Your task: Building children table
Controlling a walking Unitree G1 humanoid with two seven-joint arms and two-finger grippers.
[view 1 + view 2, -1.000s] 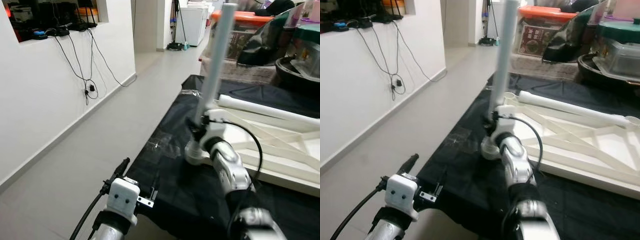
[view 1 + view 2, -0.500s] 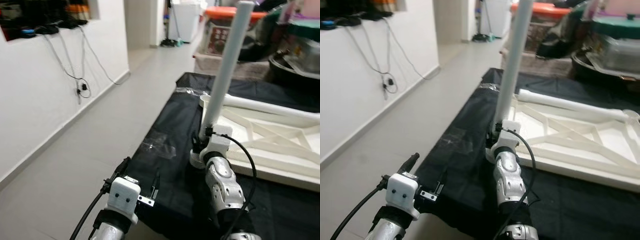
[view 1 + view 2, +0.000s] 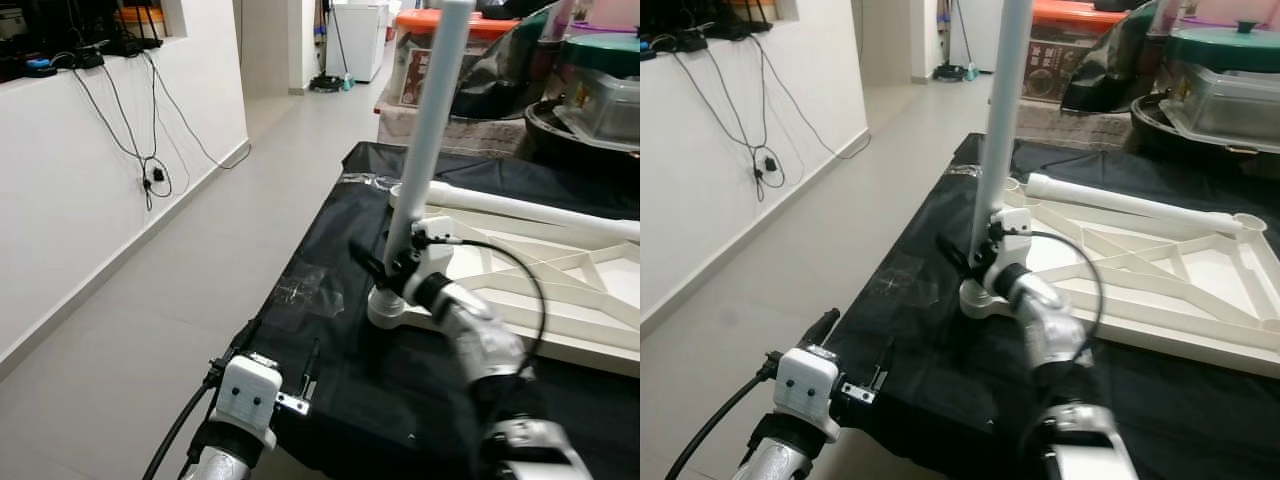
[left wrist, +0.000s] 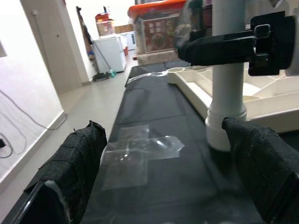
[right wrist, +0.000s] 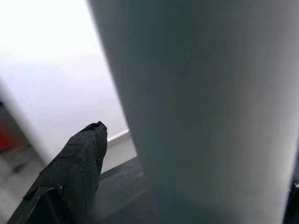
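The right gripper (image 3: 388,268) is open around a white table leg (image 3: 425,150), low down near the leg's wider foot, and the leg stands upright in the near corner socket of the white table frame (image 3: 560,290), which lies flat and upside down with a second leg (image 3: 1130,200) resting along its far edge. Half a second ago the leg leaned away towards the frame and the forearm ran almost straight up the picture; now the leg stands closer to vertical and the arm comes in from the side, elbow swung out to the right (part of that shift is the head camera moving, since the wall and floor have slid too). Its foot sits in the round socket at the frame's near corner, so I judge the leg is lined up with that socket, but I can't tell whether it is fully seated in it.

The left gripper (image 4: 159,177) hovers low over the near edge of the sheet, fingers (image 4: 74,158) spread wide with nothing between them, pointing towards the leg's foot and a patch of clear tape (image 4: 140,149).
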